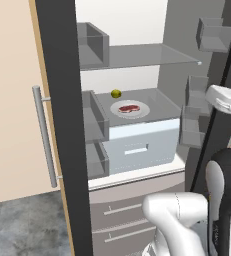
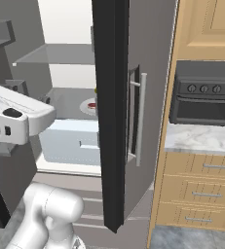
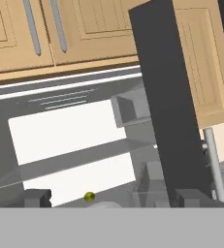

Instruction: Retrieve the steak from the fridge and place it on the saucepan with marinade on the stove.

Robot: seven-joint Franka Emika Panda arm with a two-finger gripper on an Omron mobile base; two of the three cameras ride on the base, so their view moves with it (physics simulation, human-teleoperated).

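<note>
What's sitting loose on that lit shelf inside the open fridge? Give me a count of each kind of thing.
Steak: 1, dark red, lying on the plate
Plate: 1, round and white
Small yellow-green fruit: 1, behind the plate, apart from it
Total: 3

Inside the open fridge (image 1: 137, 145): steak (image 1: 128, 108) on a plate (image 1: 142, 113) atop the drawer (image 1: 142, 142), under a glass shelf (image 1: 147, 55). Small fruit (image 1: 116, 93) just behind the plate. Oven (image 2: 205, 92) on the counter (image 2: 196, 141), right of the fridge
</note>
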